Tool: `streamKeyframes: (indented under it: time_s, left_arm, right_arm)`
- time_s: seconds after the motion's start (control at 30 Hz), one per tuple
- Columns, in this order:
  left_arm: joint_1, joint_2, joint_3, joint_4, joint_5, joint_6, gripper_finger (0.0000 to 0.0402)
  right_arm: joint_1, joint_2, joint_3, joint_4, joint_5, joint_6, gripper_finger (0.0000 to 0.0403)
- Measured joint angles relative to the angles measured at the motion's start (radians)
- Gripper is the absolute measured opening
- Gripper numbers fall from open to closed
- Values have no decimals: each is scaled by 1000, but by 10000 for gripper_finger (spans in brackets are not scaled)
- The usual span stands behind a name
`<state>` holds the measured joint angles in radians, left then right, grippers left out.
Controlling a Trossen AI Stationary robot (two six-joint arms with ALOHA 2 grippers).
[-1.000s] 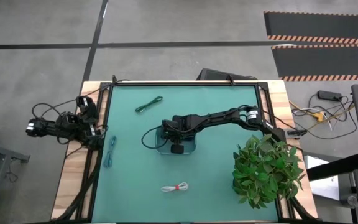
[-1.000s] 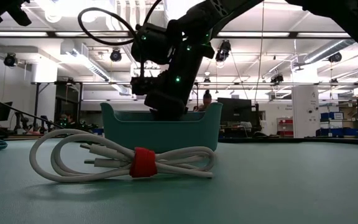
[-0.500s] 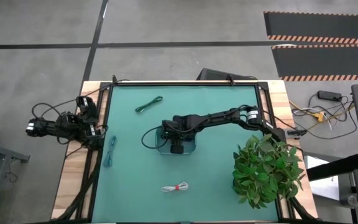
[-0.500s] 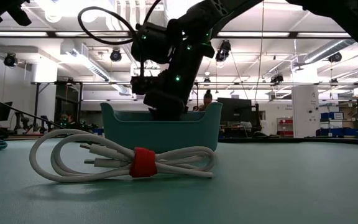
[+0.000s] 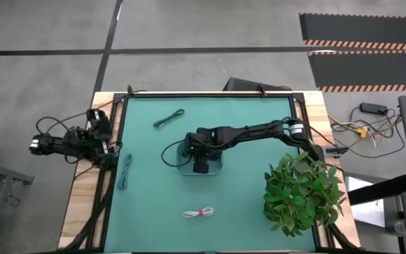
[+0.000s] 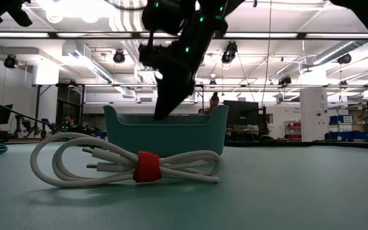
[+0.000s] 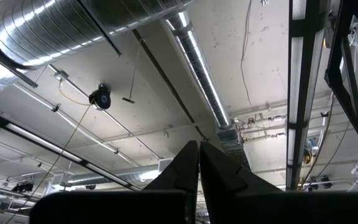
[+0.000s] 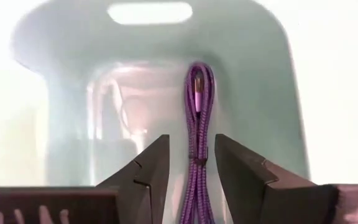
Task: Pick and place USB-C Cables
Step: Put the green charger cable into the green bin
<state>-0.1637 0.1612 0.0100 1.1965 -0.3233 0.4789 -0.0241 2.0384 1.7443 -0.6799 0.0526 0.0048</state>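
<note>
The dark blue cable bundle (image 8: 197,124), purplish in the right wrist view, lies lengthwise on the floor of the pale tray (image 5: 182,168). My right gripper (image 8: 191,140) hangs open above it, one finger on either side and not touching it. In the low view that gripper (image 6: 161,114) points down at the tray's rim (image 6: 165,117). On the mat lie the green cable (image 5: 168,118), the teal cable (image 5: 125,171) and the white cable with a red tie (image 5: 200,212) (image 6: 147,167). My left gripper (image 7: 199,152) waits shut off the table's left edge (image 5: 39,146), pointing at the ceiling.
A leafy green plant (image 5: 303,194) stands at the table's right near corner, close to the right arm's base. The arm's black wire (image 5: 166,154) loops beside the tray's left side. Open mat lies between the tray and the white cable.
My right gripper has risen out of the tray, from deep inside it to rim height, and its wrist has tipped. The tray and the cables on the mat have stayed where they were.
</note>
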Motion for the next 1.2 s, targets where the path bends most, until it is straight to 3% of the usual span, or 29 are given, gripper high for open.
streamKeyframes:
  time_s: [0.43,0.8,1.0,1.2]
  left_arm:
    - [0,0,0,0,0,0,1]
    - [0,2,0,-1,0,-2,1]
    - [0,4,-1,-22,0,-7,1]
    - [0,11,-2,-182,-26,-133,1]
  right_arm:
    - [109,-170,-45,64,-1,-33,112]
    - [129,-409,-441,551,0,-88,100]
    - [129,-544,-631,687,0,-102,97]
    - [128,-684,-802,833,0,-143,89]
